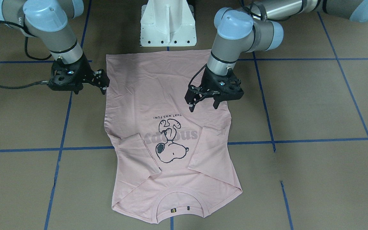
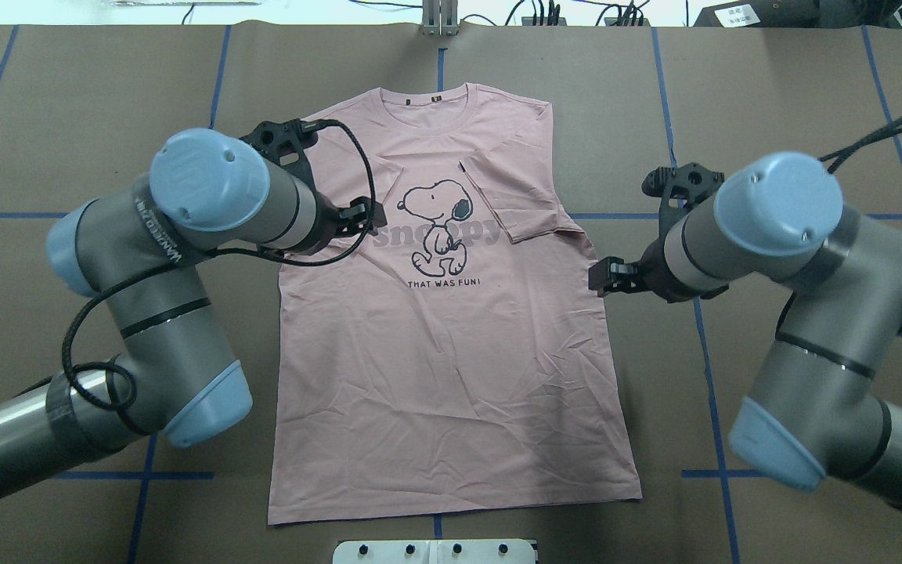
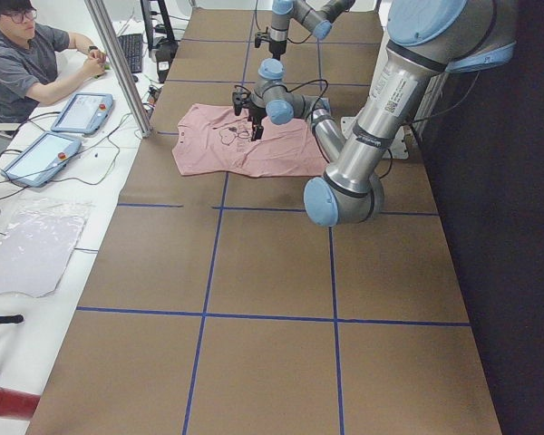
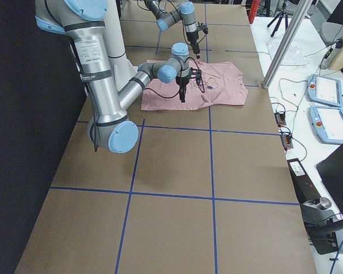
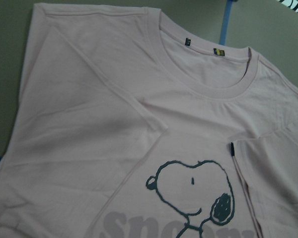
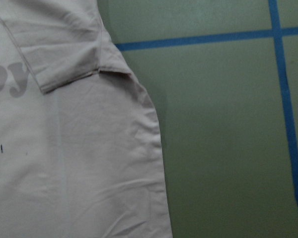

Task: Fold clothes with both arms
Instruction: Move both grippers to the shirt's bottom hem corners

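Note:
The pale pink T-shirt (image 1: 158,89) lies flat and print up on the brown table, collar (image 1: 179,191) on the side away from the robot. Both sleeves are folded inward on either side of the Snoopy print (image 2: 439,223). My left gripper (image 1: 203,107) is open and empty, hovering over the shirt's edge beside the print; it also shows in the overhead view (image 2: 365,219). My right gripper (image 1: 103,82) looks open and empty at the opposite side edge, mid-body, and shows in the overhead view too (image 2: 598,278). The left wrist view shows the collar (image 5: 208,84), the right wrist view the shirt's side edge (image 6: 149,148).
The white pedestal base (image 1: 168,25) stands just behind the shirt's hem. Blue tape lines (image 1: 315,140) grid the brown table. An aluminium post (image 3: 118,63) stands at the far table edge, and an operator (image 3: 27,63) sits beyond it with tablets.

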Robot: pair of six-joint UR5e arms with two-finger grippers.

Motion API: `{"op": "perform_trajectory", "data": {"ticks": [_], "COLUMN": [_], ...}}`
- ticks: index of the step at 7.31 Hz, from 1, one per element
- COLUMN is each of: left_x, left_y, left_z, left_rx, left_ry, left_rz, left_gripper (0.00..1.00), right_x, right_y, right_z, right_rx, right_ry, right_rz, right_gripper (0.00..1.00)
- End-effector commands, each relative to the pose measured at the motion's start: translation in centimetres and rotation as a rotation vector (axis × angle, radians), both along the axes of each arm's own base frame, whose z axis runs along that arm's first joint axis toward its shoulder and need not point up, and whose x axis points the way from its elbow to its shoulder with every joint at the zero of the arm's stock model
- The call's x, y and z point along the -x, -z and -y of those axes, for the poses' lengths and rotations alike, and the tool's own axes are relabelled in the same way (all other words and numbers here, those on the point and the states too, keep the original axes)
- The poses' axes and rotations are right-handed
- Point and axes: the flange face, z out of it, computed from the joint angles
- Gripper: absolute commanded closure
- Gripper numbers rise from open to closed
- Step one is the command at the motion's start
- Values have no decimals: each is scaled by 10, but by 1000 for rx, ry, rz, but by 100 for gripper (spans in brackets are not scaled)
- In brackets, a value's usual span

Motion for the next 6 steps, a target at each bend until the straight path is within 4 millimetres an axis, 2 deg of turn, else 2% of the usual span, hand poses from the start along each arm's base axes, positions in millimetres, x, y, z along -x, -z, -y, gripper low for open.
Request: {"op": "perform_trajectory", "data": {"ticks": [1,2,3,4,6], "left_x": [12,11,10,9,4], "left_y": [-13,-14,-15,-15,-20], "left_z": [-35,-38,-40,-40,-46], "left_rx": [-15,-14,-13,-12,-8], "left_ry": [-16,-20,-23,-24,-37], "left_rz": [28,30,31,30,39], "left_gripper": [0,0,0,0,0], "right_x": [33,42,60,66,67], "right_y": [-15,-24,-33,-42,-50], "right_z": [-96,-135,-172,-189,-193], "right_rx": [-6,21,-4,6,13], "right_ry": [-47,-47,-62,-67,-59], "right_rz": [41,26,3,-10,-27], "right_gripper": [0,0,0,0,0]}}
